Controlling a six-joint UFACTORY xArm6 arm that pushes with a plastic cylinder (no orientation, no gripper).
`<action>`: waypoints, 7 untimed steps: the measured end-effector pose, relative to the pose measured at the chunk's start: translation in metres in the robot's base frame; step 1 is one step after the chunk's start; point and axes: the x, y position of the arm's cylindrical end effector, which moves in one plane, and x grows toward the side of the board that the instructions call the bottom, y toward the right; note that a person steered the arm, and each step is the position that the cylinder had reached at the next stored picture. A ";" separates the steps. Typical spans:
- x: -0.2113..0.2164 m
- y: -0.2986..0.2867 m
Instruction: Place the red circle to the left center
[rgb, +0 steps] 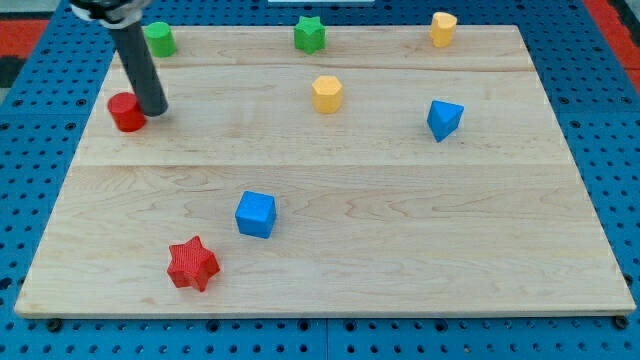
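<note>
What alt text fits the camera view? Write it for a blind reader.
My tip rests against the view's right side of the red circle near the wooden board's left edge. Green blocks and a yellow one line the top, with a yellow block and blue block mid-board. A blue cube and red star sit lower left.

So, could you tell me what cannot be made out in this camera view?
- Arm above the rod: cut off by the view's top edge.
- Contact between my tip and the red circle: uncertain; they look adjacent.
- Far side of the red circle: turned away from view.
</note>
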 end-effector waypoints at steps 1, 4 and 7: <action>-0.018 -0.009; -0.018 -0.050; 0.006 -0.017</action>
